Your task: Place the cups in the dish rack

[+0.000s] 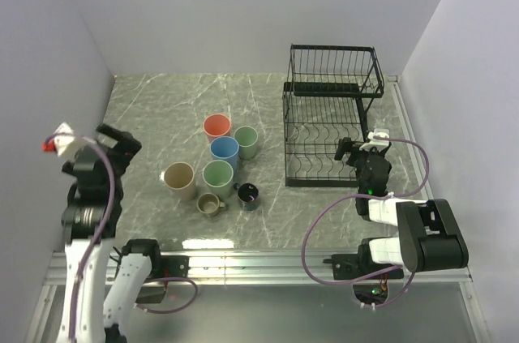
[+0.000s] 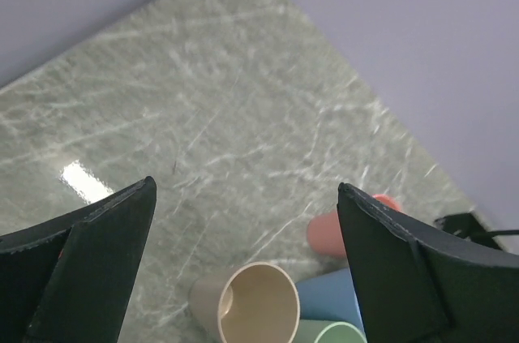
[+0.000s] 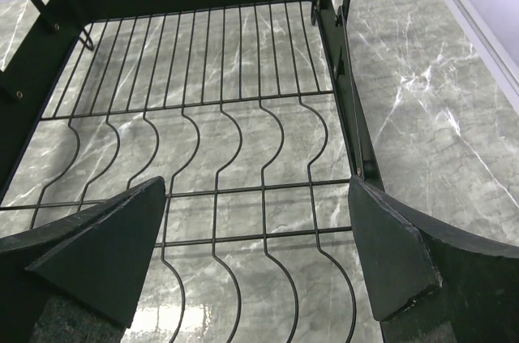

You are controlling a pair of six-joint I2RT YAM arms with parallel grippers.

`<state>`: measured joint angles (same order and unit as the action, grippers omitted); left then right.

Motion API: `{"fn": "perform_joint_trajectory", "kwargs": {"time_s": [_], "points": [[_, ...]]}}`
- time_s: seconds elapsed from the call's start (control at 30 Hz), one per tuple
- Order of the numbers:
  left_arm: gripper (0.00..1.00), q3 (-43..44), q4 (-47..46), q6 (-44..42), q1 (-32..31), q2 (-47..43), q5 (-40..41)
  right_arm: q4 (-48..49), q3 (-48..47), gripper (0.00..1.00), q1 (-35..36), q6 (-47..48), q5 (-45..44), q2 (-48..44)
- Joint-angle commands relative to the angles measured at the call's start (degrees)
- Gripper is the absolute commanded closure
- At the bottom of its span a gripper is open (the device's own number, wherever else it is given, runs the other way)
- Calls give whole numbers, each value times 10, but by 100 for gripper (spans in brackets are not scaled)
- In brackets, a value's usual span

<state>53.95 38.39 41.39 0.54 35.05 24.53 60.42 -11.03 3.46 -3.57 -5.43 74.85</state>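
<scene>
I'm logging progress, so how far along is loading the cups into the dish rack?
Done: nothing yet; the dish rack shows no cup on either tier. In hand: nothing; the left gripper, by the cups, and the right gripper, at the rack's front, are both open and empty. Left: all seven cups, standing grouped on the table left of the rack.

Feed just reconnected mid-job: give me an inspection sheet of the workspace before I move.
Surface: grey marbled table, some glare.
Job's things: seven upright, left of centre: salmon tumbler, blue tumbler, beige tumbler, pale green tumbler, second green tumbler, olive-tan mug, navy mug; black wire dish rack, empty.
Clutter: nothing seen.
Grippers: left gripper open, left of beige tumbler; right gripper open, facing rack's lower tier.
Cables: purple cables hang in loops.
Surroundings: pale walls on three sides.
</scene>
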Motion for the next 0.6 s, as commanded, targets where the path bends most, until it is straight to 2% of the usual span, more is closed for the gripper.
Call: {"fn": "perform_joint_trajectory", "kwargs": {"time_s": [0.0, 0.1, 0.2, 0.23, 0.3, 0.37, 0.4, 0.43, 0.5, 0.53, 0.57], "points": [[1, -10, -45, -27, -1, -65, 46, 11, -19, 0, 3, -2, -26, -15], [1, 30, -20, -76, -1, -34, 3, -173, -88, 0, 28, 16, -38, -82], [1, 94, 52, -83, -1, 38, -38, -209, -81, 0, 59, 29, -44, -180], [1, 120, 67, -84, -1, 55, -47, -223, -66, 0, 79, 4, -70, -247], [1, 142, 105, -78, -1, 94, -78, -282, -55, 0, 87, -21, -67, -314], [1, 156, 127, -67, -1, 121, -105, -359, -79, 0, 95, -111, -55, -420], [1, 156, 137, -57, -1, 129, -105, -401, -80, 0, 95, -112, -61, -421], [1, 157, 147, -46, -1, 137, -113, -446, -120, 0, 95, -201, -70, -455], [1, 152, 157, -18, -1, 157, -129, -576, -160, 0, 95, -280, -87, -479], [1, 144, 167, 3, -1, 162, -148, -627, -192, 0, 95, -403, -108, -497], [3, 140, 171, 11, -1, 172, -156, -733, -202, 0, 90, -474, -163, -503]]}}
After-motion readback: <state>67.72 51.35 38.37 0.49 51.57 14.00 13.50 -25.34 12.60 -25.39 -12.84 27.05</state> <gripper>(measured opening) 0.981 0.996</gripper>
